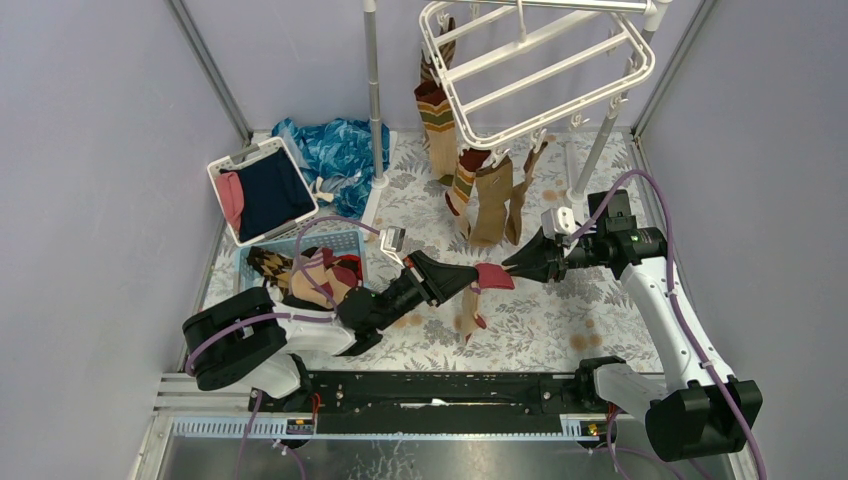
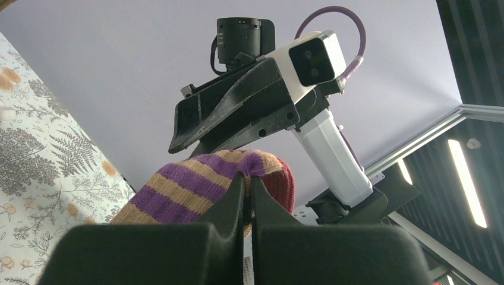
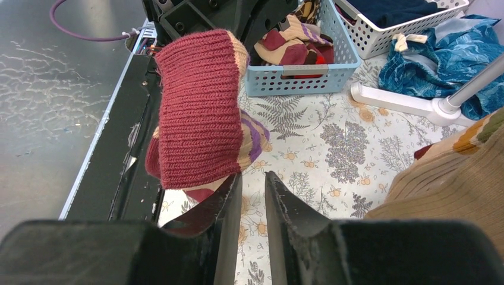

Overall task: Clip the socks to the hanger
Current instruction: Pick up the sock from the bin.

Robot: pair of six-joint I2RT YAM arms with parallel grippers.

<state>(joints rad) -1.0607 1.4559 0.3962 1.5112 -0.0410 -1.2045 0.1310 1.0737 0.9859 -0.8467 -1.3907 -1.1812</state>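
Desk (image 1: 560, 320): bare floral room being left at 6 o'clock, below the lifted sock.
Hanger (image 1: 560, 108) being kept overhead at 12 o'clock, hung socks (image 1: 490, 200) dangling from clips.
Striped sock (image 1: 490, 277) being pinched tight in left tool (image 1: 472, 280), cuff being offered toward 3 o'clock, likely for handover.
Right tool (image 1: 510, 265): jaws narrowly apart, cuff at tips, nothing seen between.

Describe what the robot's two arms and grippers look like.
Both the left arm and right arm have white links joined by chunky black joint housings, with purple cables looping alongside. The left gripper and right gripper are black and wedge-shaped, tapering to scuffed flat fingers. A white boxy camera sits on each wrist.
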